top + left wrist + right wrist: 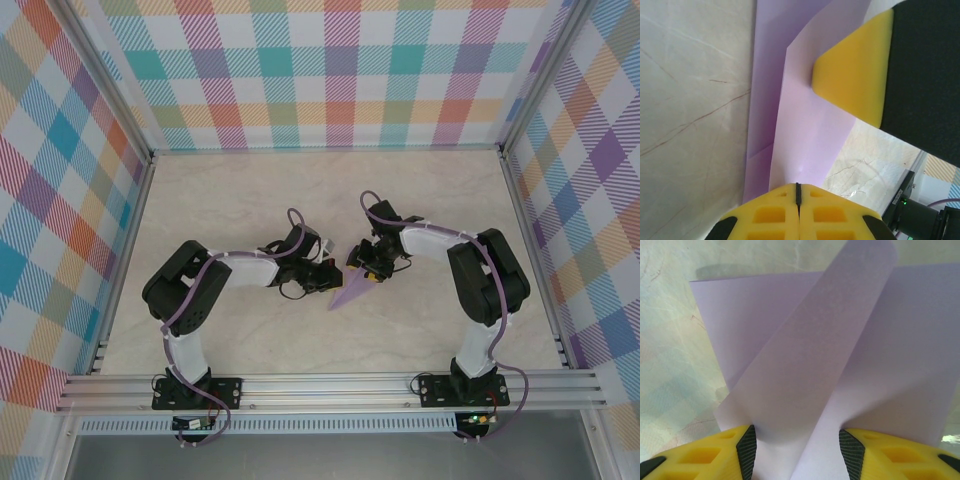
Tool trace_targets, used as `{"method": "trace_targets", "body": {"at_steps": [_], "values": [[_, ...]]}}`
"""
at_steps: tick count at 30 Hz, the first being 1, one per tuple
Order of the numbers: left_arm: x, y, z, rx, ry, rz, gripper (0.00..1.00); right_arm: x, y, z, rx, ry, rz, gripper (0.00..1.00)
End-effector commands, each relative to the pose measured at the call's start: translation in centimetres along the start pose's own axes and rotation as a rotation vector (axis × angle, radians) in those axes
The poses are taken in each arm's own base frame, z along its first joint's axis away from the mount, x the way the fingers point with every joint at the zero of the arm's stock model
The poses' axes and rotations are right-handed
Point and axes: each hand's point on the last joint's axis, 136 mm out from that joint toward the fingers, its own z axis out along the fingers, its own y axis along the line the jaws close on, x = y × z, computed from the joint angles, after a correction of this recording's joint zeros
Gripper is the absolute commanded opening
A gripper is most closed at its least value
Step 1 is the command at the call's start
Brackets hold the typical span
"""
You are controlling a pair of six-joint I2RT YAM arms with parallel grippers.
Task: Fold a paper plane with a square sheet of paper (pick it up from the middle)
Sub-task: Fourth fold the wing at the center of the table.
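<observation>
- Top external view: both arms reach inward and meet near the middle of the table. The left gripper and the right gripper face each other across the sheet of paper.
- The sheet is pale lavender and partly folded. It lies on the table between the two grippers and narrows to a point aimed toward the near left.
- Left wrist view: the left gripper's yellow fingers are clenched, their seam closed with no gap. A lighter, raised flap of the sheet runs straight down into their tips, so they appear to pinch its edge.
- In the same view a darker layer of the sheet lies flat on the marbled surface just left of the flap. One yellow-and-black finger of the right gripper rests on the flap's far end.
- Right wrist view: the right gripper's jaws stand apart, unclenched, with a black pad on each side of a flap that rises diagonally between them. The sheet spreads wider than the gap on both sides, and its flat layers reach the table beyond.
</observation>
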Motion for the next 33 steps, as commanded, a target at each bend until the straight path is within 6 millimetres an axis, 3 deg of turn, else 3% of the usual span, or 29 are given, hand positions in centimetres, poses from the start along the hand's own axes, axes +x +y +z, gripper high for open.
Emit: {"method": "trace_targets", "body": {"at_steps": [1,7,17,33], "values": [[-0.2,0.5,0.5,-0.032,0.005,0.011,0.05,1.9,-7.7,2.4,0.29,0.053,0.073,0.51],[-0.2,0.8,0.7,-0.036,0.011,0.007,0.04,2.0,-8.1,2.6,0.305,0.059,0.076,0.47],[0.0,1.1,0.6,-0.052,0.01,0.003,0.04,2.1,-8.1,3.3,0.307,0.081,0.06,0.52],[0.3,1.8,0.9,-0.072,0.032,0.001,0.03,2.3,-8.8,3.8,0.34,0.095,0.071,0.49]]}}
